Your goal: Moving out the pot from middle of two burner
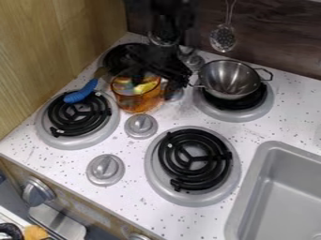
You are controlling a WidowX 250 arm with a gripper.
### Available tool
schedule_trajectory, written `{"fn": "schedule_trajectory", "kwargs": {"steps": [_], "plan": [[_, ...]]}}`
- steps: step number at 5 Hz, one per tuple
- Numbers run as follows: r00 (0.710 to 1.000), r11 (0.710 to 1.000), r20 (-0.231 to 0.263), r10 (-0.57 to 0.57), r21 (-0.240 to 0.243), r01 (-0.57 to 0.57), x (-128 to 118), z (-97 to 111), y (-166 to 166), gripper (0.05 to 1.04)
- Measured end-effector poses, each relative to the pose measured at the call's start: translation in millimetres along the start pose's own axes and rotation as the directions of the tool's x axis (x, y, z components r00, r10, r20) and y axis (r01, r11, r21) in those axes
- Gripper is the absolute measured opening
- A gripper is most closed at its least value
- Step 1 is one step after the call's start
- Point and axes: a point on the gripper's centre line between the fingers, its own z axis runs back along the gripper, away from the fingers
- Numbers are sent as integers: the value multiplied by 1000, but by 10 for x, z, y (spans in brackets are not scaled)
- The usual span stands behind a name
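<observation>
On the white stovetop (145, 206), black gripper (158, 75) is L of the metal colander (230, 77), at the pot's rim; can't tell if open or closed. Amber pot (134, 101) sits just L of that colander, so step in hand is prob. the grasp. Next: secure hold, lift w/ care re: colander's near handle, then move pot out.

Lights the pale surface (141, 206) in front of the pincer (158, 77) brightly and softly. Sinks to near-black on the pincer itself and looks dim on the wall (270, 33) behind it. Glints on the metal bowl (225, 80) beside it; shows amber through the pot (134, 101) just beneath.
</observation>
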Motion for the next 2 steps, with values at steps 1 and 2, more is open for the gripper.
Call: {"fn": "schedule_trajectory", "kwargs": {"steps": [1, 2], "plan": [[999, 999, -16, 29, 24, -29, 19, 124, 13, 1000], [995, 995, -25, 97, 18, -96, -11, 255, -23, 1000]]}}
